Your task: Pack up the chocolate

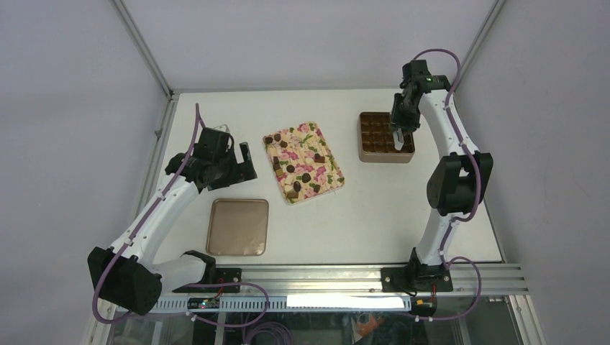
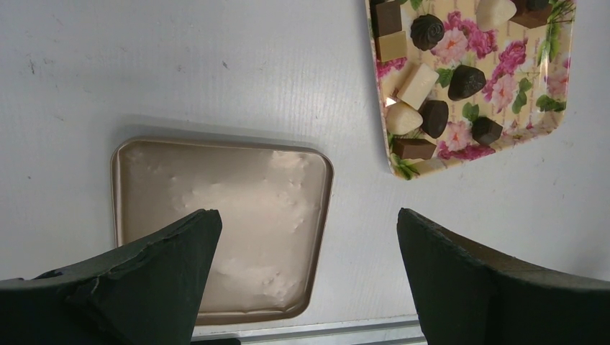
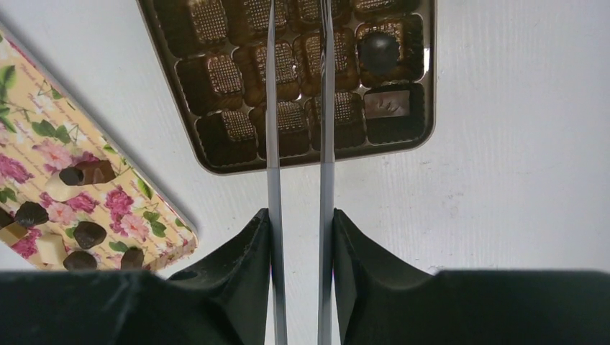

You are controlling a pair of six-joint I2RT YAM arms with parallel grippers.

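Several dark and pale chocolates [image 1: 306, 177] lie on a floral tray [image 1: 327, 183]; they also show in the left wrist view [image 2: 467, 81] and the right wrist view [image 3: 89, 233]. The brown grid box [image 1: 386, 153] holds a round dark piece [image 3: 379, 50] and a square piece [image 3: 392, 106] in neighbouring cells, the square one in a corner. My right gripper [image 1: 400, 133] [image 3: 300, 214] is shut on thin metal tongs [image 3: 272, 144] whose two blades reach over the box [image 3: 316, 162], slightly apart, with nothing seen between them. My left gripper [image 1: 247, 162] [image 2: 309, 215] is open and empty, left of the tray.
The flat tan lid [image 1: 238, 227] lies near the front left, partly under my left gripper in the left wrist view [image 2: 216, 194]. An aluminium rail [image 1: 345, 274] runs along the near table edge. Grey walls enclose the table on the back, left and right.
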